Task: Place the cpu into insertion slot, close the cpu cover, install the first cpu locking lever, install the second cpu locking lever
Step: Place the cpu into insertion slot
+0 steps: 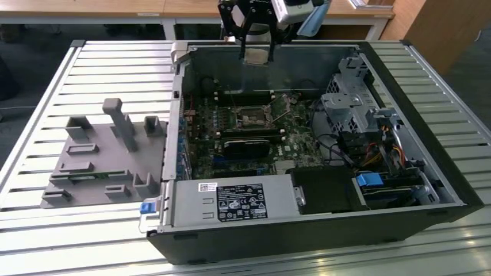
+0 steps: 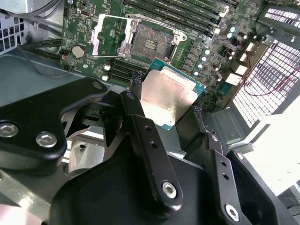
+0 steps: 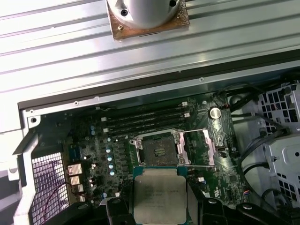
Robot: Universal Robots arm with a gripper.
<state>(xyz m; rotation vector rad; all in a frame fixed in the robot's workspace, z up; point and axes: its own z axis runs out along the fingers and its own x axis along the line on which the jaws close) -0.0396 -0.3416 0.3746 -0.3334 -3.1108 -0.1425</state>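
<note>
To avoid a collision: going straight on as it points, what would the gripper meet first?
Probably the motherboard close to the open insertion slot, the cpu in the gripper touching first; depth is unclear.

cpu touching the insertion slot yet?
Apart. In the second wrist view the cpu sits clamped in the gripper, with the empty insertion slot fully exposed beyond it.

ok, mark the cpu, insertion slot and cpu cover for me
cpu [image 2: 168, 96]: second wrist view, metal face.
insertion slot [image 3: 159, 151]: first wrist view, dark centre.
cpu cover [image 3: 209, 146]: first wrist view, frame's outer bar.
</note>
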